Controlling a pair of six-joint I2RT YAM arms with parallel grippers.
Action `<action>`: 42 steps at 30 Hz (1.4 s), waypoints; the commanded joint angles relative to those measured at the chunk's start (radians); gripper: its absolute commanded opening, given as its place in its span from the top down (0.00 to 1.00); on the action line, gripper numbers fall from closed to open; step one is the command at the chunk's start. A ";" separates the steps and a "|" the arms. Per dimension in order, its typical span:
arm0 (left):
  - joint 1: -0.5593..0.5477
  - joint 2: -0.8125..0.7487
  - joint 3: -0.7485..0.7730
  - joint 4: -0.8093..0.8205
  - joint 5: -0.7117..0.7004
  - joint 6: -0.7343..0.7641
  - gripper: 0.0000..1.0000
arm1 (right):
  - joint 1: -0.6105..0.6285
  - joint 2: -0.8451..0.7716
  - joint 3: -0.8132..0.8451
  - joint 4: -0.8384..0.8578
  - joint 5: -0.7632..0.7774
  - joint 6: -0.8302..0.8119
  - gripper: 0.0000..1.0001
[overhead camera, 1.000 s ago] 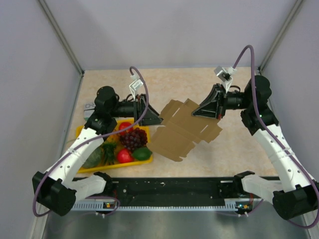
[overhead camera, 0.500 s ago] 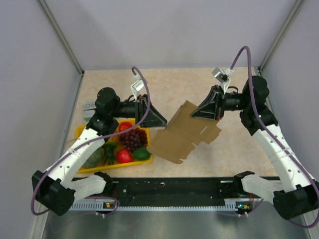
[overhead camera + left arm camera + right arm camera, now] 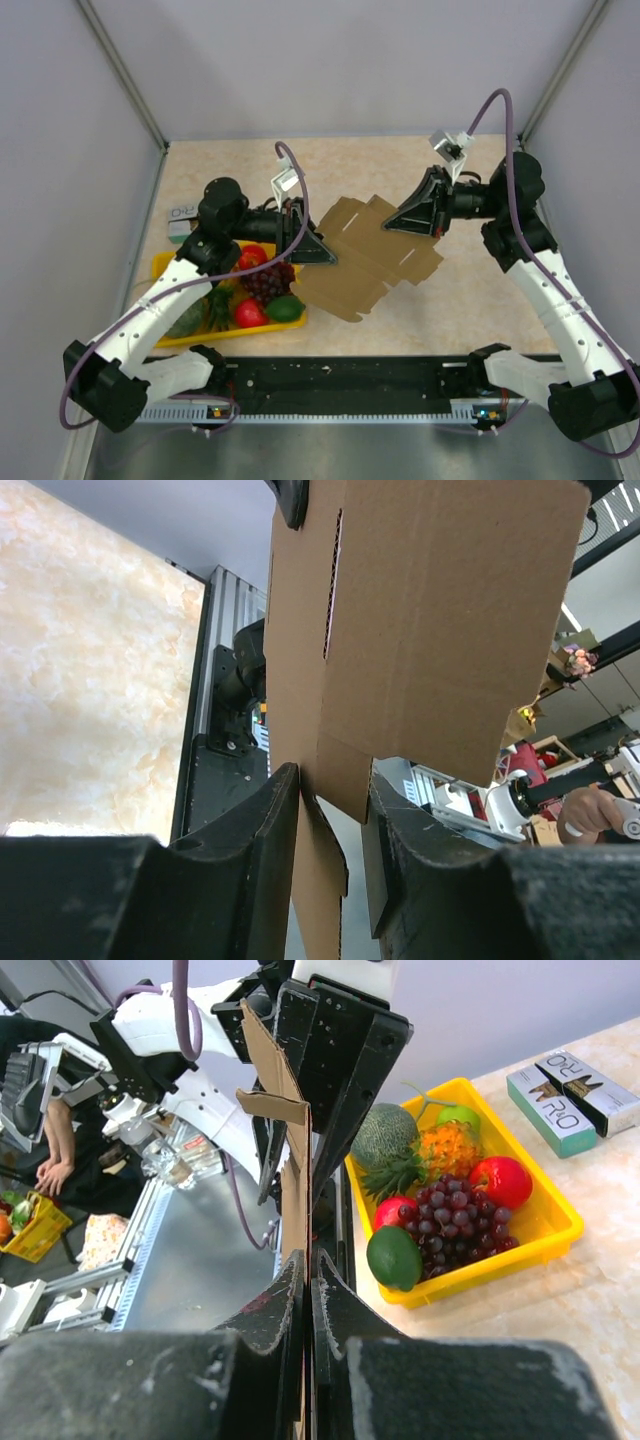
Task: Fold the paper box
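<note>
The paper box (image 3: pixel 370 258) is a flat brown die-cut sheet held in the air above the table's middle. My right gripper (image 3: pixel 392 222) is shut on its upper right edge. In the right wrist view the sheet (image 3: pixel 294 1180) runs edge-on out of the pinched fingers of the right gripper (image 3: pixel 308 1260). My left gripper (image 3: pixel 325 252) is at the sheet's left edge. In the left wrist view a flap of the sheet (image 3: pixel 430 630) stands between the left gripper's (image 3: pixel 333 780) part-open fingers. It lies against the left finger, with a gap to the right finger.
A yellow tray (image 3: pixel 228 336) with grapes, a lime, red fruit and a pineapple sits under the left arm, also in the right wrist view (image 3: pixel 560 1225). A green-and-white carton (image 3: pixel 180 215) lies behind it. A black rail (image 3: pixel 350 375) runs along the near edge.
My left gripper has moved right onto the sheet's left edge and its jaws have narrowed a little. The sheet tilted up, then swung back flatter. The right grip is unchanged.
</note>
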 commanded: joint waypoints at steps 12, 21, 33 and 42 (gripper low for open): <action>0.187 -0.073 -0.016 0.064 0.052 -0.052 0.62 | 0.017 -0.013 -0.010 0.039 -0.015 -0.011 1.00; 0.098 -0.019 0.034 0.046 0.035 -0.035 0.67 | 0.017 -0.004 -0.002 0.061 -0.021 0.003 1.00; 0.067 -0.031 0.034 0.090 0.052 -0.059 0.64 | 0.029 0.015 0.004 0.033 -0.003 -0.019 1.00; 0.010 -0.019 0.030 0.080 0.033 -0.044 0.67 | 0.046 0.016 0.009 0.039 0.020 -0.014 1.00</action>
